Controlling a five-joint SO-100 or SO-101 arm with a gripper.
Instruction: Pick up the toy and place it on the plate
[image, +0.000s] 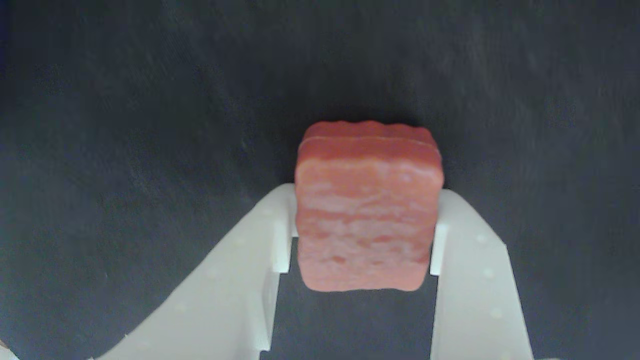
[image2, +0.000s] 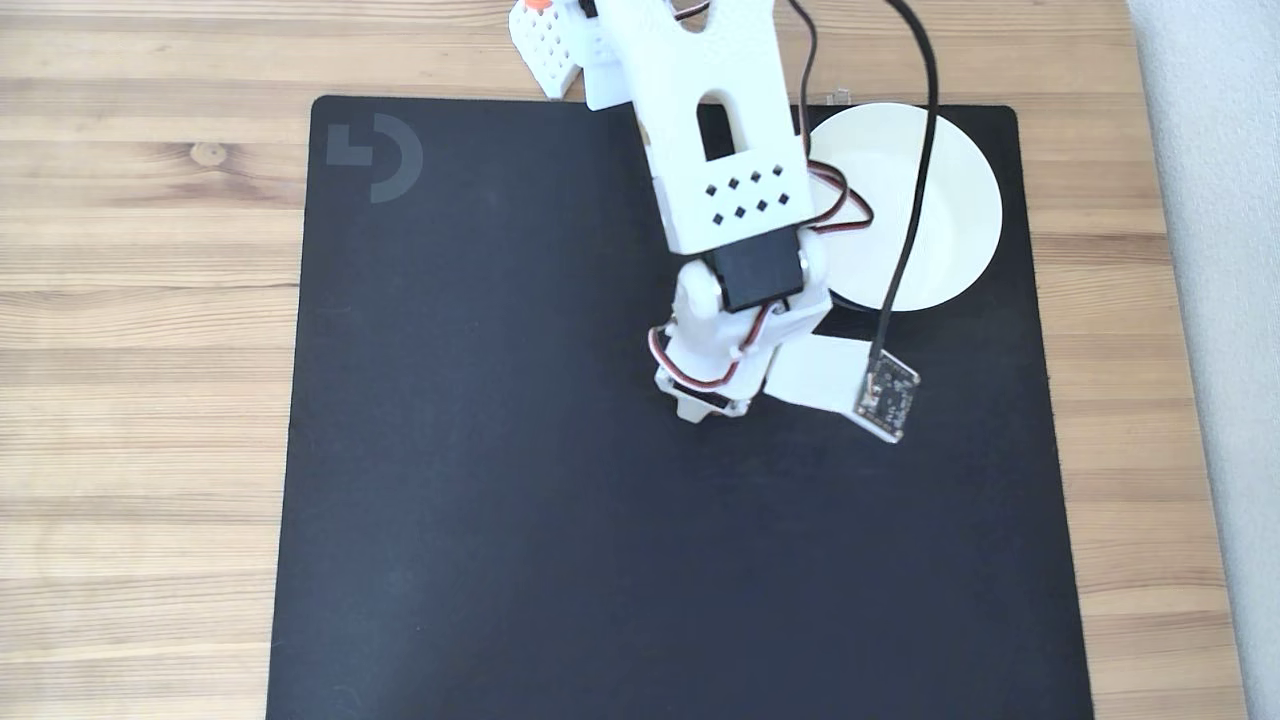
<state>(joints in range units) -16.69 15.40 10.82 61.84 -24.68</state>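
In the wrist view the reddish-brown, rough-textured toy (image: 367, 210) sits between my two white fingers (image: 270, 235), which press against its left and right sides. My gripper (image: 367, 192) is shut on the toy over the black mat. In the fixed view the white arm (image2: 715, 150) reaches down over the mat's upper middle, and its wrist (image2: 735, 340) hides the toy beneath it. The round white plate (image2: 950, 200) lies at the mat's upper right, just right of the arm, partly covered by the arm and its cables.
A large black mat (image2: 500, 480) covers the wooden table (image2: 140, 350). A small camera board (image2: 888, 395) on a black cable sticks out to the right of the wrist. The arm's base (image2: 560, 40) stands at the top edge.
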